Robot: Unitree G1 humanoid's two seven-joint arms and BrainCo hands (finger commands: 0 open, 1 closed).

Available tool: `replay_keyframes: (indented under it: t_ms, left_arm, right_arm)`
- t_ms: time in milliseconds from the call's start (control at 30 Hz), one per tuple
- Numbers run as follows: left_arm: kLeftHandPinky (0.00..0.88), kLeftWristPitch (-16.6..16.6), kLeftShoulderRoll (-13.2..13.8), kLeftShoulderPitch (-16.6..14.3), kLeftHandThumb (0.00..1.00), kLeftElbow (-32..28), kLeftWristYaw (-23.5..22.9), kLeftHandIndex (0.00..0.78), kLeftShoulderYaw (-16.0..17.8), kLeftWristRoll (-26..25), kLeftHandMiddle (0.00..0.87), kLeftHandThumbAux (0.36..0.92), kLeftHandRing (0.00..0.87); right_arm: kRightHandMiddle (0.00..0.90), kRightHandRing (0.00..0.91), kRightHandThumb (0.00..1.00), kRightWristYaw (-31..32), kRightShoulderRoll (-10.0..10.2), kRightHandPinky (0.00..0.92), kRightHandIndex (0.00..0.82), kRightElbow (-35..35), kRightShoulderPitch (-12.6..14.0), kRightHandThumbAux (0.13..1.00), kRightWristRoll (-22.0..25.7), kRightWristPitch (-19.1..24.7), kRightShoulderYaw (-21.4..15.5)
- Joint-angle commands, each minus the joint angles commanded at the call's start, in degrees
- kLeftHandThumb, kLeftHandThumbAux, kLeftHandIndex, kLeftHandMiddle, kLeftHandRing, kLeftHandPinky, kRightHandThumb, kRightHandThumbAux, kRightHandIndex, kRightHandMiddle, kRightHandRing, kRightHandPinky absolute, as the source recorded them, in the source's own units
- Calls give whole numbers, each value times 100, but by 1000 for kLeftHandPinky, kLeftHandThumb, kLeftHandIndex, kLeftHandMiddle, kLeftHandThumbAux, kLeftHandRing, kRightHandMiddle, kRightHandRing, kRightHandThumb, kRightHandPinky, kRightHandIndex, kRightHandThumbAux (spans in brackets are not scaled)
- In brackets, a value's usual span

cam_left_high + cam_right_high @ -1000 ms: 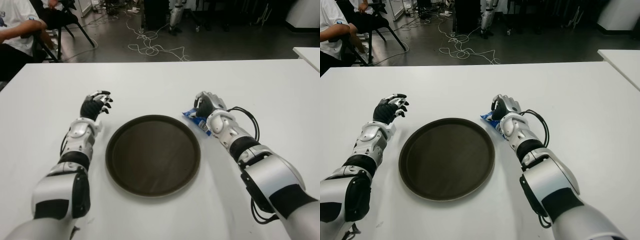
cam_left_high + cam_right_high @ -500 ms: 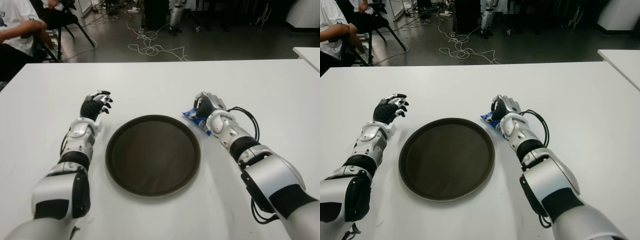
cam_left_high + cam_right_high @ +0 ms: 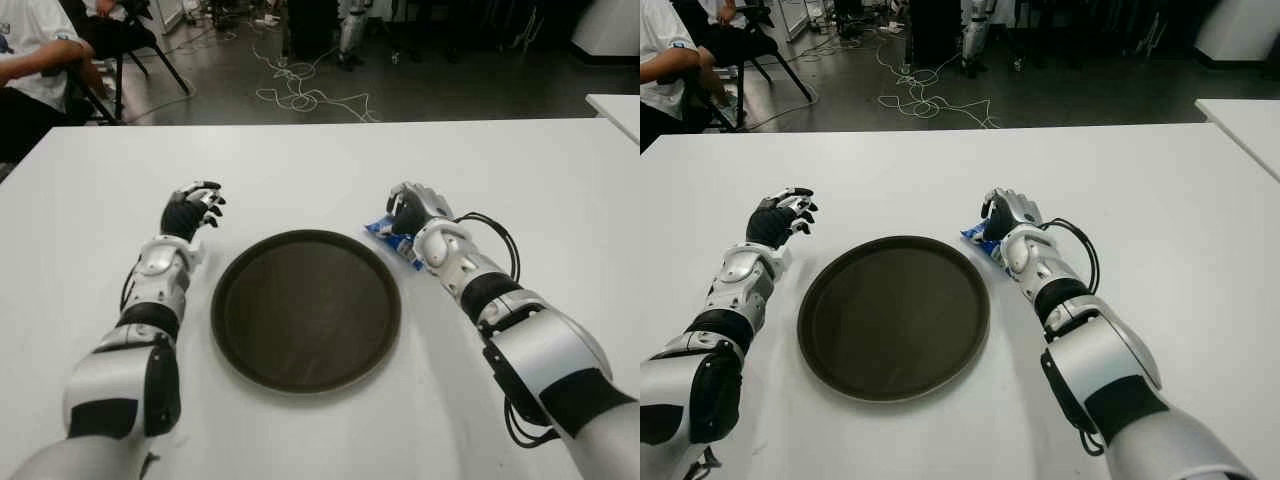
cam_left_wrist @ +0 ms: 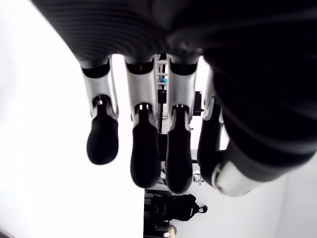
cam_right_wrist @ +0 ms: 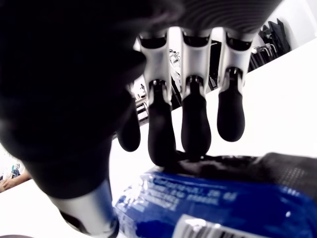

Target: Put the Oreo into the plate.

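The right hand point(image 5: 163, 124) fills most of the close view, its dark-tipped fingers point(image 5: 161, 134) hanging down over a blue Oreo packet point(image 5: 208, 203) with white print. Two middle fingertips reach the packet's dark far edge, while the thumb sits near its other side. White worktop point(image 5: 277, 99) stretches behind, with dark clutter beyond.

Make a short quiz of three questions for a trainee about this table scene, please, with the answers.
1. True or false: the Oreo pack already lies inside the plate.
2. Which hand is over the Oreo pack? A. left hand B. right hand
3. Fill in: the left hand holds ____.

Key: 1. False, it is on the white table beside the plate's far right rim. 2. B. 3. Nothing; its fingers hang relaxed.
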Motion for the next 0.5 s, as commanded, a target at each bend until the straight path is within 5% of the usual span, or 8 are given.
replay_keyframes:
  t_ms: [500]
  left_arm:
    - [668, -20, -11, 11, 695, -22, 11, 424, -7, 6, 580, 718, 621]
  right_arm:
    - [620, 609, 56, 61, -35, 586, 498, 26, -25, 895, -45, 132, 28]
